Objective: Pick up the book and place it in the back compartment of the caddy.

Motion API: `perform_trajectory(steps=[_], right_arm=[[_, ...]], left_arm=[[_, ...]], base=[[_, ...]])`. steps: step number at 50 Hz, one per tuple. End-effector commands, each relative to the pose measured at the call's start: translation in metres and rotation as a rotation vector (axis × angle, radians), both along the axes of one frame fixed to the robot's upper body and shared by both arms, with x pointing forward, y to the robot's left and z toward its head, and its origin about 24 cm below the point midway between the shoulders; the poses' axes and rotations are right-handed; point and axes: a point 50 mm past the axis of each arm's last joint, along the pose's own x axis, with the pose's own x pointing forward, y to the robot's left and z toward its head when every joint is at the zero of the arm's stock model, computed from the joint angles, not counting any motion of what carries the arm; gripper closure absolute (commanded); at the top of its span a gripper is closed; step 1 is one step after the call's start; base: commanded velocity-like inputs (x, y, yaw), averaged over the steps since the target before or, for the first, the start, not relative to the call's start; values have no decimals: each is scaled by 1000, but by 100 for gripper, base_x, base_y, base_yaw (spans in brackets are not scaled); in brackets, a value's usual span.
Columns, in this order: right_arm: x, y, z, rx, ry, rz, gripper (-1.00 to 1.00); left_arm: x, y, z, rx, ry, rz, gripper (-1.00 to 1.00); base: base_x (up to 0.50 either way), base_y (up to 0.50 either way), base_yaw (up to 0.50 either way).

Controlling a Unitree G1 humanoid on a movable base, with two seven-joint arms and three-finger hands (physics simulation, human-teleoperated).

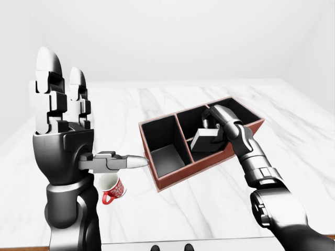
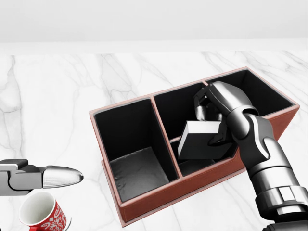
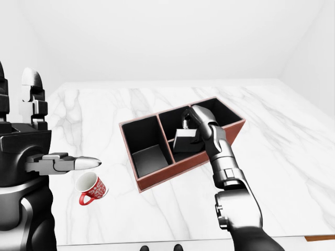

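The red-brown caddy (image 2: 144, 204) with black lining lies slantwise on the marble table. The grey book (image 2: 198, 140) hangs tilted in its middle section, over the low divider (image 2: 175, 140) that splits this section into an upper and a lower pocket. My right hand (image 2: 208, 126) is shut on the book, fingers (image 2: 202, 107) over its top edge and thumb on its right side. I cannot tell whether the book touches the divider. My left hand (image 1: 63, 125) stands open and upright at the left of the left-eye view, away from the caddy.
A red and white mug (image 2: 42, 212) lies on its side at the bottom left of the head view, just under my left thumb (image 2: 57, 176). The caddy's large left compartment (image 2: 134, 168) and right compartment (image 2: 260, 94) hold nothing. The table's far edge (image 1: 183, 82) meets a white wall.
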Motion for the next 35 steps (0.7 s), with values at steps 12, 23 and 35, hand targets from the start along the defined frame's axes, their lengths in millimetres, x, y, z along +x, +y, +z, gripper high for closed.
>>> perform_trajectory(steps=[12,23,35], right_arm=[[0,-4,-10,-59,-74,-74,-100],[-5,-1,-4,-15,-94,-47,-100],[-40,6,50,168,-186,18,-100]], left_arm=[[-1,0,2,-1,-11,-1,-100],[0,0,0,-1,-2,0,-100],[-1,0,3,-2,-16,-2,-100]], base=[[1,0,1],[1,0,1],[0,0,0]])
